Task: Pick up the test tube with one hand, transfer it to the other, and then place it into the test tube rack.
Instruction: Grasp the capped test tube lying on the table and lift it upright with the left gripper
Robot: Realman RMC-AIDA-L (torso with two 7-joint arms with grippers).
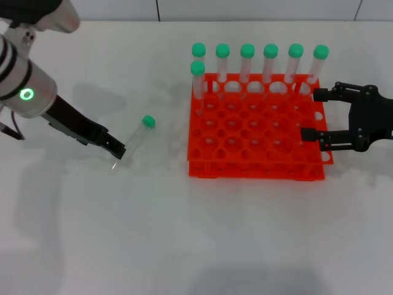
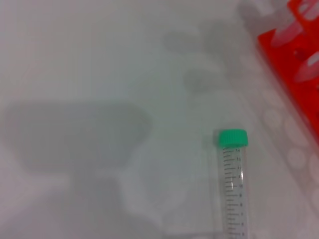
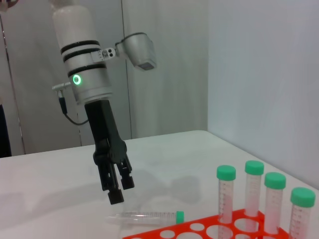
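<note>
Bright even overhead light, soft grey shadows (left wrist view blurred)

A slim clear test tube (image 1: 136,140) with a green screw cap lies flat on the white table left of centre in the head view, cap toward the upper right, near the bright orange-red, two-tier test tube rack (image 1: 255,138) standing centre-right.

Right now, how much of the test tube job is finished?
Nothing is finished yet. The test tube lies on the table, ungripped. The left end effector hangs open above its bottom end. The right end effector waits open beside the test tube rack. Pickup, handover and placing remain.
</note>
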